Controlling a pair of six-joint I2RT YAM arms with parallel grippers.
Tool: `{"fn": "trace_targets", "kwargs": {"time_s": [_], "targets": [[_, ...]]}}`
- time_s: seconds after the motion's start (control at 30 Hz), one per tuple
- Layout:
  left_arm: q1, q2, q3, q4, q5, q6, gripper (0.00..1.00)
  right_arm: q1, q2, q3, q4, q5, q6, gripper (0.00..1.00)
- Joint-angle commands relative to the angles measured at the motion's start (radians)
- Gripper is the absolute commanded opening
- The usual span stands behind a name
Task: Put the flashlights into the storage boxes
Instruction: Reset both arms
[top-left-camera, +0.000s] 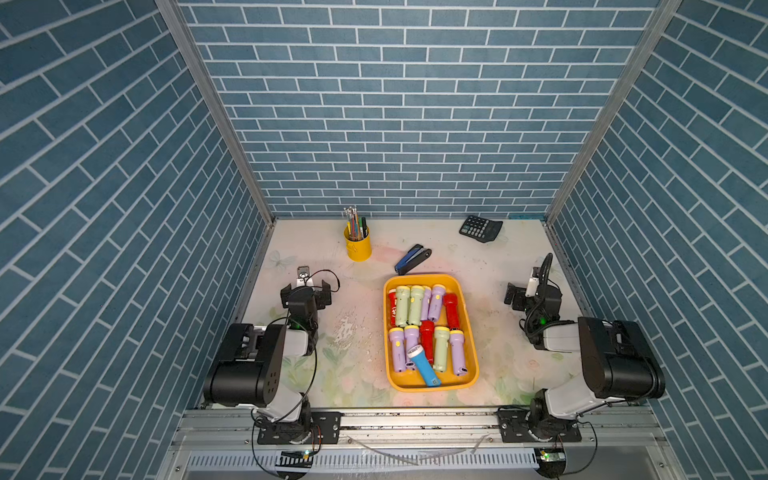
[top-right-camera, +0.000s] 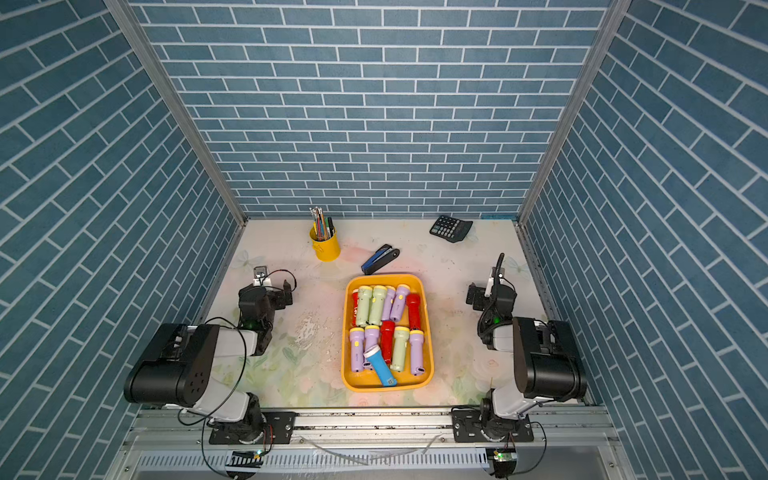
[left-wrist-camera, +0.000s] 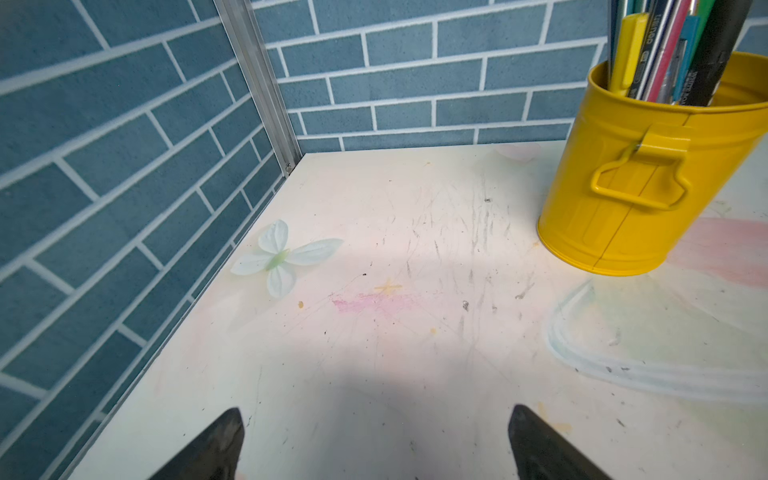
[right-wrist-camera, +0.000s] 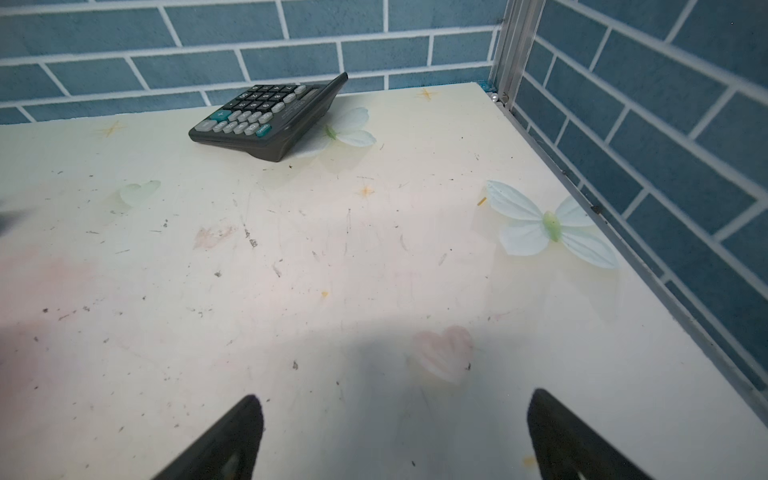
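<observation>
Two robot arms rest at either side of a floral-printed tabletop (top-left-camera: 357, 291) with the flashlights (top-left-camera: 417, 305) lying packed in the yellow storage tray (top-left-camera: 405, 380) between them, as both top views show. The torches, in lilac, pale green and red, lie side by side in two rough rows, a far one and a near one, with their heads pointing away from the arms' bases. A single blue flashlight (top-left-camera: 424, 365) lies slanted on top of the near row, its tail toward the tray's near rim. The left gripper (left-wrist-camera: 374, 415) hangs over bare tabletop well to the tray's left, its jaws spread wide with nothing between them. The right gripper (right-wrist-camera: 395, 399), well to the tray's right, likewise stands agape and empty above the scuffed surface. A yellow pen cup (top-left-camera: 358, 245) full of pens stands toward the back wall. A blue-and-black stapler (top-left-camera: 412, 258) lies just beyond the tray's far edge. A dark calculator (top-left-camera: 481, 227) sits near the far right corner, against blue brick-patterned walls.
</observation>
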Motion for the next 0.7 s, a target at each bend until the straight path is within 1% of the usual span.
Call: {"fn": "trace_targets", "kwargs": {"time_s": [0.0, 0.53, 0.6, 0.67], "targets": [[0.001, 0.004, 0.015, 0.006, 0.006, -0.003, 1.00, -0.004, -0.005, 0.023, 0.021, -0.001, -0.025, 0.99], [0.001, 0.003, 0.016, 0.004, 0.006, -0.003, 1.00, -0.004, -0.006, 0.024, 0.015, -0.002, -0.024, 0.99], [0.001, 0.007, 0.023, -0.008, 0.031, 0.007, 1.00, -0.004, -0.005, 0.024, 0.014, -0.005, -0.024, 0.99], [0.001, 0.006, 0.026, -0.012, 0.029, 0.008, 1.00, -0.003, -0.004, 0.025, 0.014, -0.004, -0.024, 0.99]]}}
